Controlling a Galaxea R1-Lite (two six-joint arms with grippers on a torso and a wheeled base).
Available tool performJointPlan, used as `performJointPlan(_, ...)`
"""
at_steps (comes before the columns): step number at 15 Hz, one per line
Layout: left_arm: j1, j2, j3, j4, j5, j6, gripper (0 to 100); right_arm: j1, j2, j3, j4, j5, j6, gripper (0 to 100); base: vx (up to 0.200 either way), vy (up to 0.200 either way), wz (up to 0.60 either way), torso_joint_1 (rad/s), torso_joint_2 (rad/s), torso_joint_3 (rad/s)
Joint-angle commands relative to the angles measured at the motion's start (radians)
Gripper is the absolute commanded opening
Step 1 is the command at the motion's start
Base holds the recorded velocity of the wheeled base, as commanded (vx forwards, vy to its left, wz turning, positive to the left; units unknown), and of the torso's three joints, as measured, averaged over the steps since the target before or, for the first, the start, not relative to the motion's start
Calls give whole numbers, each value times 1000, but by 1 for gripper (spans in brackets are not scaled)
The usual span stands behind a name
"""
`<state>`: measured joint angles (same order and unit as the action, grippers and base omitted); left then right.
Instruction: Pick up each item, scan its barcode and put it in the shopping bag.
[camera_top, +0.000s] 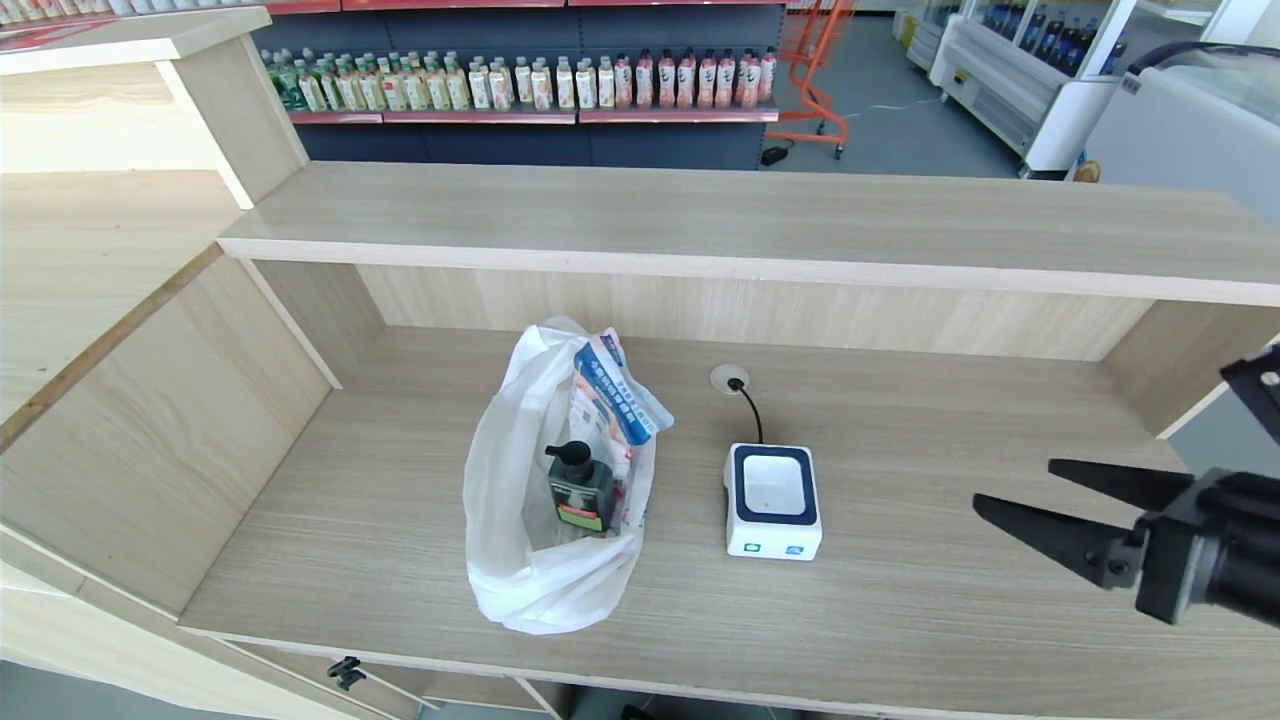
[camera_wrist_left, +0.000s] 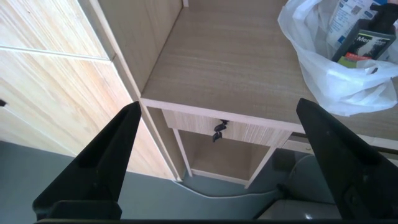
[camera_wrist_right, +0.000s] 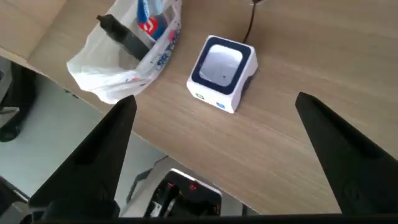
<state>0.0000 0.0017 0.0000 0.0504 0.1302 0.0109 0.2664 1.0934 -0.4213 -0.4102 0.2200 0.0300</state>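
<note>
A white plastic shopping bag (camera_top: 520, 520) lies open on the wooden counter. Inside it are a dark pump bottle (camera_top: 580, 488) and a blue-and-white packet (camera_top: 612, 392). To its right stands the white scanner (camera_top: 771, 498) with a dark-framed window. My right gripper (camera_top: 1030, 497) hovers open and empty over the counter's right side, well right of the scanner. The right wrist view looks down on the scanner (camera_wrist_right: 222, 72) and the bag (camera_wrist_right: 124, 59). My left gripper (camera_wrist_left: 221, 149) is open and empty, held off the counter's front left corner, with the bag (camera_wrist_left: 339, 68) beyond it.
The counter (camera_top: 900, 600) has a raised back wall and side panels. A cable (camera_top: 748, 408) runs from the scanner to a grommet. A drawer with a key (camera_wrist_left: 219, 130) sits under the front edge. Shelves of bottles (camera_top: 520, 82) stand far behind.
</note>
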Motion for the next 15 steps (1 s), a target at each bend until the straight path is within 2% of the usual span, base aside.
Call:
performJointPlan(1, 0, 0, 0, 0, 0, 0, 100, -168, -561, 361, 87, -206, -84, 100, 0, 0, 0, 0, 0, 0)
performJointPlan(2, 0, 0, 0, 0, 0, 0, 100, -214, -684, 421, 97, -197, -122, 100, 0, 0, 0, 0, 0, 0)
performJointPlan(4, 0, 0, 0, 0, 0, 0, 100, -273, -860, 421, 280, -148, -124, 100, 0, 0, 0, 0, 0, 0)
performJointPlan(5, 0, 0, 0, 0, 0, 0, 100, -292, -969, 421, 353, -156, -110, 100, 0, 0, 0, 0, 0, 0)
performJointPlan(6, 0, 0, 0, 0, 0, 0, 100, -271, -1031, 421, 390, -172, -102, 100, 0, 0, 0, 0, 0, 0)
performJointPlan(7, 0, 0, 0, 0, 0, 0, 100, -248, -1070, 421, 390, -177, -107, 100, 0, 0, 0, 0, 0, 0)
performJointPlan(12, 0, 0, 0, 0, 0, 0, 100, -263, -1093, 421, 395, -180, -85, 100, 0, 0, 0, 0, 0, 0)
performJointPlan(13, 0, 0, 0, 0, 0, 0, 100, -263, -1093, 421, 395, -180, -85, 0, 0, 0, 0, 0, 0, 0)
performJointPlan(15, 0, 0, 0, 0, 0, 0, 100, -263, -1093, 421, 395, -182, -76, 0, 0, 0, 0, 0, 0, 0)
